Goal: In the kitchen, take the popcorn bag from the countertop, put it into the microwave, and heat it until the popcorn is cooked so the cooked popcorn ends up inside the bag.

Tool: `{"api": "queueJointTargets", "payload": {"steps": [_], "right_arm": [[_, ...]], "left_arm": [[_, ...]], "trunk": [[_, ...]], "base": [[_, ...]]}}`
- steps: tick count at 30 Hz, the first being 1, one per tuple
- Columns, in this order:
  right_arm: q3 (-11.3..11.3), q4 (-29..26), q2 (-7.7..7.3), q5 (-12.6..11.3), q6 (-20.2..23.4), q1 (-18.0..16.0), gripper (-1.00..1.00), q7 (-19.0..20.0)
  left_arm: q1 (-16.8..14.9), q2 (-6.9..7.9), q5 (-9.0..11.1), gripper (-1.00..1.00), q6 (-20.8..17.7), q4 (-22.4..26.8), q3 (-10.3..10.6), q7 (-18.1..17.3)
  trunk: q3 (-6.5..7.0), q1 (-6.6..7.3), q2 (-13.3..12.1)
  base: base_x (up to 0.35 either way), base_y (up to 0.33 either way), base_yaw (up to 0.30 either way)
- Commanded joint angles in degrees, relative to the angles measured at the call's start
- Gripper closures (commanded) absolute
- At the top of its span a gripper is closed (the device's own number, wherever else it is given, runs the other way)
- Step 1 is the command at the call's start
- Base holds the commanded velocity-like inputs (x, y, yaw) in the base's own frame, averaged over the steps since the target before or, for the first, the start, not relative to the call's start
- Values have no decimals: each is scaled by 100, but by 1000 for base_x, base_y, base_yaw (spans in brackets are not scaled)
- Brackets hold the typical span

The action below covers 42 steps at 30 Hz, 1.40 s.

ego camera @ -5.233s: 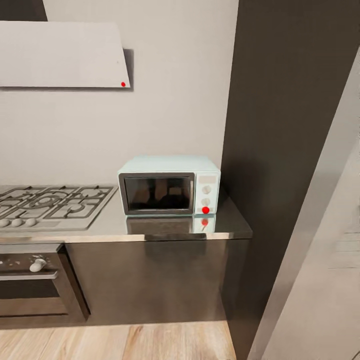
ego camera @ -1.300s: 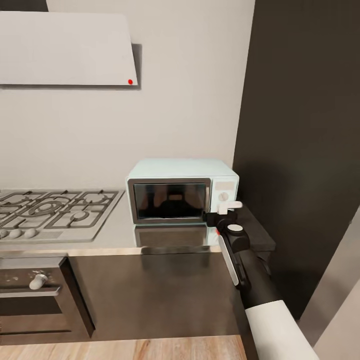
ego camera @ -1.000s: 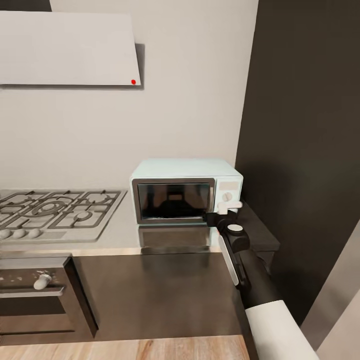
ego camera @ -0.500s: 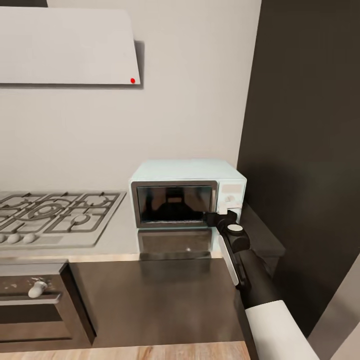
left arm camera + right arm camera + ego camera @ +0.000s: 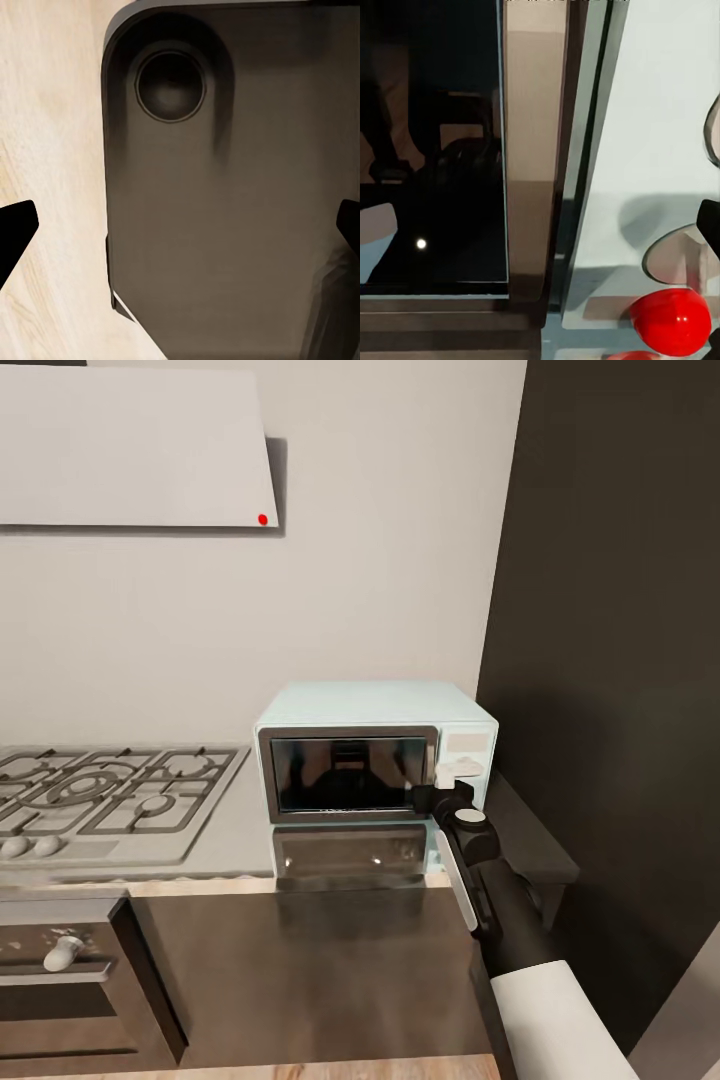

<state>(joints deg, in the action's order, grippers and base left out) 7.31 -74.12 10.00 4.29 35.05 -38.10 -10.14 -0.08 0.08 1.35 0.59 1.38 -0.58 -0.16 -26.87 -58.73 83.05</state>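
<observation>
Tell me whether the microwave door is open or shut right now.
Shut. The microwave door's dark glass sits flush in its steel-grey frame, with the right tool up against the control panel beside it.

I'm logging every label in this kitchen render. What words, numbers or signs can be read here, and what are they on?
No readable text.
microwave: pale plate above the knobs, blank or too blurred to read; a red dot without lettering.
range hood: a plain red dot, no words.

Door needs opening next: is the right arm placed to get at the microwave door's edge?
Probably yes. The right pincer sits right at the microwave by the door's steel frame, with nothing between them.
</observation>
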Motion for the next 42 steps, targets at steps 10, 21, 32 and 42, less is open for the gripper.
{"api": "queueJointTargets", "payload": {"steps": [10,21,32,42], "right_arm": [[7,-5,0,38,12,-4,-100,-14],[7,3,0,29,-15,-4,-100,-5],[7,3,0,28,-10,-4,100,-5],[7,3,0,43,-17,-4,100,-5]], "left_arm": [[-1,0,14,-100,6,3,-8,-2],[-1,0,14,-100,10,3,-8,-2],[-1,0,14,-100,8,3,-8,-2],[-1,0,14,-100,11,3,-12,-2]], "trunk": [[-6,0,3],[-6,0,3],[-6,0,3],[-6,0,3]], "base": [[0,0,0],[44,0,0],[2,0,0],[0,0,0]]}}
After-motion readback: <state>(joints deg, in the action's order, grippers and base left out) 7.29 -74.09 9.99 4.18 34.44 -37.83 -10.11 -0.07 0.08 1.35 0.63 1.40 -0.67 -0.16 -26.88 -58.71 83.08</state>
